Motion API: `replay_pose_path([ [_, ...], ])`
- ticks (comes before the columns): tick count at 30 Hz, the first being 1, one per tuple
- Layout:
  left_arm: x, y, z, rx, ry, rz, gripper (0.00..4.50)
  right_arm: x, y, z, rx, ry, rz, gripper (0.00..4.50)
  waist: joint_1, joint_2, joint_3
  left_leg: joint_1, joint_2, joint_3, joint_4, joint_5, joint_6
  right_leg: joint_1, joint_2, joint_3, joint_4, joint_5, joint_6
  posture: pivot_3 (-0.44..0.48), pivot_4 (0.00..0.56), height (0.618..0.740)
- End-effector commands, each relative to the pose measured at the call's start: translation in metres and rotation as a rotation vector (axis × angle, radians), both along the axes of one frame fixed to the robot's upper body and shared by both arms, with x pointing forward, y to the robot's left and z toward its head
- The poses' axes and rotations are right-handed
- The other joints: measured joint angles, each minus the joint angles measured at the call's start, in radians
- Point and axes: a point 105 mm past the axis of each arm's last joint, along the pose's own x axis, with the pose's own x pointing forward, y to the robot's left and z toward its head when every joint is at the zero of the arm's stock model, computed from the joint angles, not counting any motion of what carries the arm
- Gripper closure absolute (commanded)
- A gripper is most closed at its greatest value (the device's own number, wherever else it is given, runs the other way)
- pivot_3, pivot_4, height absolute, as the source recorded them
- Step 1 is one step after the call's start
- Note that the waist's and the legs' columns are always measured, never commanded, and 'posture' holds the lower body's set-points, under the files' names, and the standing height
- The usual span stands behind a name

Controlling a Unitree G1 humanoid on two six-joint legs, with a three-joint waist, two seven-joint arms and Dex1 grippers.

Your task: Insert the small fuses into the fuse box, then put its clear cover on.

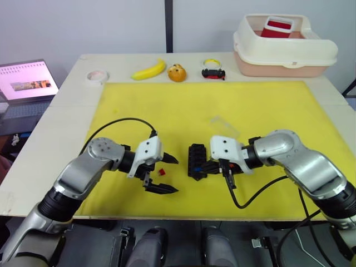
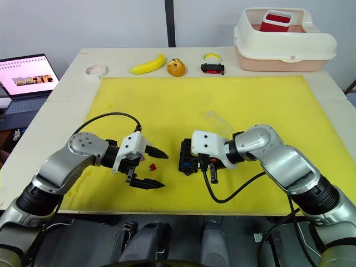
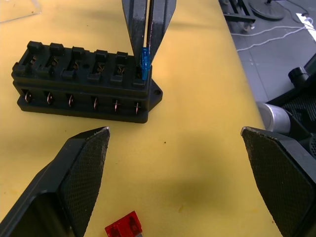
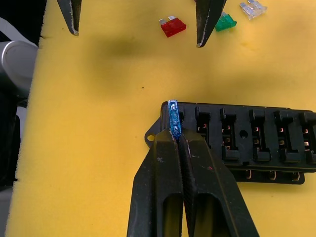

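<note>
Fingers of the right gripper (image 4: 174, 139) are pressed together on a blue fuse (image 4: 173, 118), which they hold on edge at the end slot of the fuse box (image 4: 247, 140). The fuse touches the top of that slot, at the end of the box nearest to the left gripper; how deep it sits cannot be told. The other slots in the row look empty.

The fuse box, a black block, lies on the yellow mat (image 1: 183, 105) between the two arms. The left gripper (image 1: 164, 174) hovers just beside it with its fingers spread wide and nothing between them. A red fuse (image 1: 162, 172) lies on the mat in the gap between these fingers. In the right wrist view, a green fuse (image 4: 225, 22) and a clear pale fuse (image 4: 252, 7) lie near the red one.

The clear cover (image 1: 222, 124) lies flat on the mat beyond the box, apart from it.

At the far edge of the table (image 1: 67, 94) stand a banana (image 1: 149, 70), a roll of tape (image 1: 97, 75), a small orange toy (image 1: 177, 73), a black-and-red toy car (image 1: 213, 73) and a cream bin (image 1: 283, 47). A laptop (image 1: 26, 83) is open off the table's left side.
</note>
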Motion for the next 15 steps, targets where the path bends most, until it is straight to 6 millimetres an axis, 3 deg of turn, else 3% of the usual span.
replay_pose_path([
  [1,-0.0038,-0.0047,0.0080,-0.014,-0.032,-0.032,0.03,0.0010,0.0010,0.0085,0.009,-0.044,0.007,4.50,0.000,0.000,0.000,0.000,0.000,0.000,0.000,0.000,0.000,0.000,0.000,0.000,0.000,0.000,0.000,0.000,0.150,0.740],
  [15,-0.0035,-0.0049,0.0070,-0.007,-0.037,-0.042,0.03,0.0012,-0.0007,0.0124,0.032,-0.034,-0.019,4.50,0.000,0.000,0.000,0.000,0.000,0.000,0.000,0.000,0.000,0.000,0.000,0.000,0.000,0.000,0.000,0.000,0.150,0.740],
])
